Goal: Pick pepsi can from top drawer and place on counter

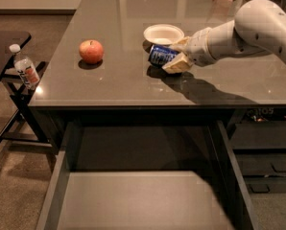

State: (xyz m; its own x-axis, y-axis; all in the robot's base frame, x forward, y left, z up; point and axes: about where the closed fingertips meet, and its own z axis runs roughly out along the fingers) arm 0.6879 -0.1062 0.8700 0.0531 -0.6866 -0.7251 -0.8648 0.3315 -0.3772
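Pincer (172,55) over table (119,87), opening at pepsi can (158,55), hides the can's inner end. Arm (258,28) behind pincer runs off frame. Top drawer (133,200) below pincer cropped at front.

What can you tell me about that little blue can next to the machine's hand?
The pepsi can is a small, dark blue metal can with white markings. It is tipped on its side, low over the glossy grey-brown counter, and casts a shadow right beneath itself; whether it touches the surface is unclear. It sits just in front of a white bowl. The gripper comes in from the right, with its tan fingers opening at the can's right end. The can looks undented.
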